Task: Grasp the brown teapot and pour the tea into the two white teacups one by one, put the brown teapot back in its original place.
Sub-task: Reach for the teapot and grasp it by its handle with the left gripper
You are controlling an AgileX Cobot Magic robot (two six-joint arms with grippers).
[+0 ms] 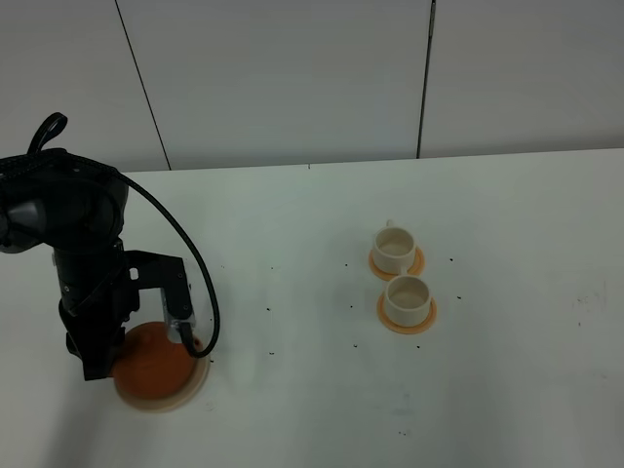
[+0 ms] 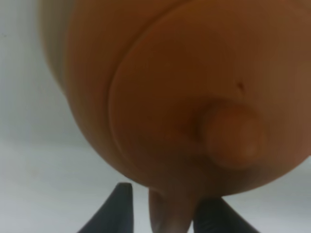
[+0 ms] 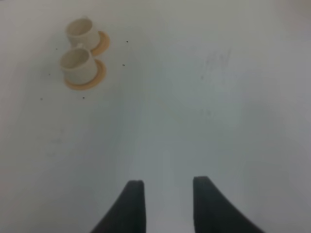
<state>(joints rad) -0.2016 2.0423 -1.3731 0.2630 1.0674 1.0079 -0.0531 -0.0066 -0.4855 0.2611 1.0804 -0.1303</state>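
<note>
Near left of counter (image 1: 292,234): brown teapot (image 1: 148,369) seated on round pale beige coaster (image 1: 187,398), coaster rim showing past the pot on the near and right sides. Upright, lid on, lid knob (image 2: 234,137) plain in the left wrist view.

Left arm directly above the pot, covering its far-left part in the high view. Left hand (image 2: 167,193) lowered to the loop handle (image 2: 167,216), dark fingers (image 2: 119,211) one on each side of it, handle between them. About half spread. Sliver of white counter visible between one finger and the handle; other finger just beside or touching it, cannot tell which. No firm clamp visible. Pot not lifted, base on coaster.

Right of centre: two white teacups (image 1: 408,292), each on a small orange saucer (image 1: 421,318). Far cup (image 1: 394,248) just beside the near one, the near one slightly further right. Both upright, insides pale. Well apart from the teapot.

Right hand (image 3: 167,180) out of the high view, seen only by its own wrist camera. Fingers parted, nothing but bare counter between them. Poised above the counter, well apart from the cups.
</note>
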